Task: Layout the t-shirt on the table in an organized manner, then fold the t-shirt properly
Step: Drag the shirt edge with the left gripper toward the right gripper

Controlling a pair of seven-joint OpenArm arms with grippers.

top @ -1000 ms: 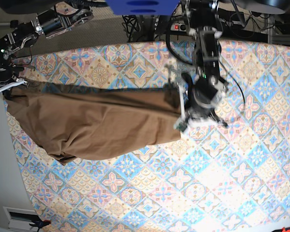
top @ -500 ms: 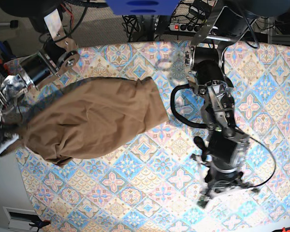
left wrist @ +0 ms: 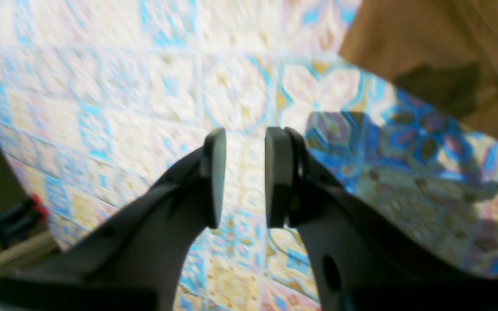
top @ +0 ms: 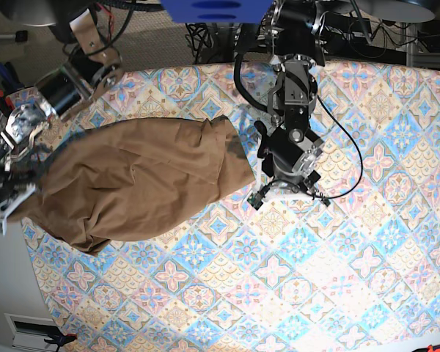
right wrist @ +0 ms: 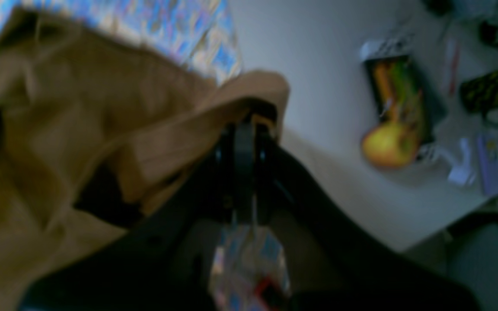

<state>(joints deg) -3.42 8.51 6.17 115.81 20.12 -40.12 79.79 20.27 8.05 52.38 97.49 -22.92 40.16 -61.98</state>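
Now the left gripper (top: 286,192) has swung back up from the near side of the table (top: 367,242) and sits just beside the right-hand edge of the t-shirt (top: 139,183), where half a second ago it was well out toward the front edge. The shirt has hardly moved in that time: still a bunched tan mass on the table's far-left part, with its left end drawn to the table's left edge.

At that left edge the right gripper (top: 1,213) hangs just off the table. Its wrist view shows the jaws closed tight on a fold of the t-shirt (right wrist: 59,142), and beyond it a pale floor with a yellow fruit-like thing (right wrist: 385,149), too blurred to name.

Right of the shirt the table lies open all the way to its right and near edges.

The left wrist view shows what the overhead one cannot: the left gripper (left wrist: 240,177) has its pads a small gap apart and nothing between them, with bare table (left wrist: 145,86) below. The t-shirt (left wrist: 439,56) edge sits apart from the pads, toward that view's upper right.
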